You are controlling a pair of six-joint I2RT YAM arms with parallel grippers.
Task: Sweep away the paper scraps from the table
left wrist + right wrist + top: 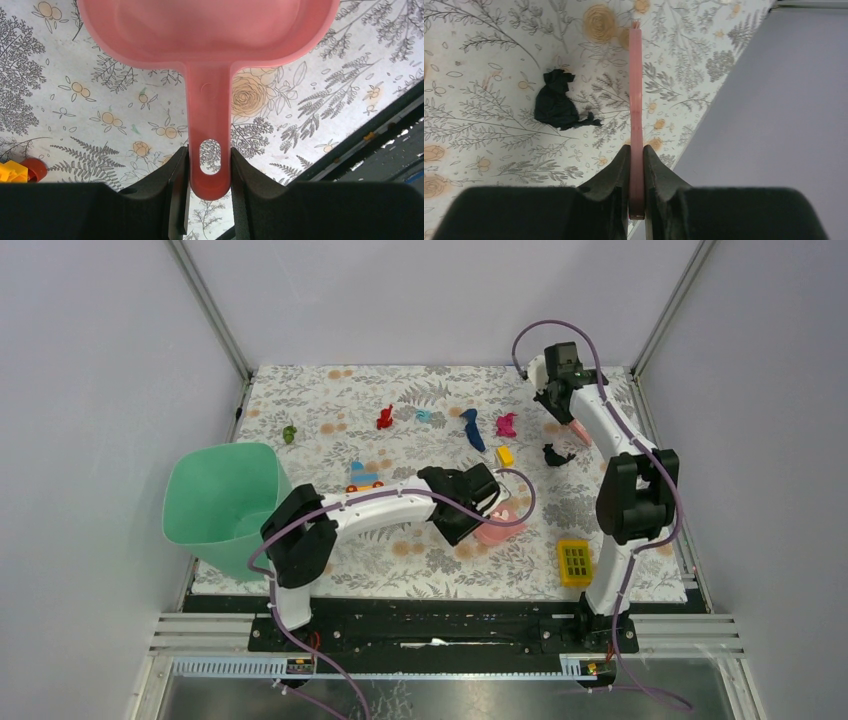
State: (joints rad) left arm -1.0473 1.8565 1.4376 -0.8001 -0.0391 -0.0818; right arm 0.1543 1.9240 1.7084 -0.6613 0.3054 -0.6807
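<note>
The table (300, 400) has a grey-white leaf print with little orange flowers dotted about. Both the dustpan (205, 30) and the brush (636, 100) are salmon pink. The paper scraps (472, 428) come in red, teal, navy, magenta and green, plus one that looks near-black. The bin (215, 500) is mint green, and the holed block (574, 562) is yellow. The arms (380, 505) are white with black joints, and the cables (540, 328) are purple.

soft, even, bright light falls from overhead in all three views. shadows on the desk (300, 390) are faint, short and soft-edged. the top view is sharp throughout. at 6 o'clock in the wrist views, the left pincer (210, 162) and right pincer (636, 157) read as flat, featureless black.
</note>
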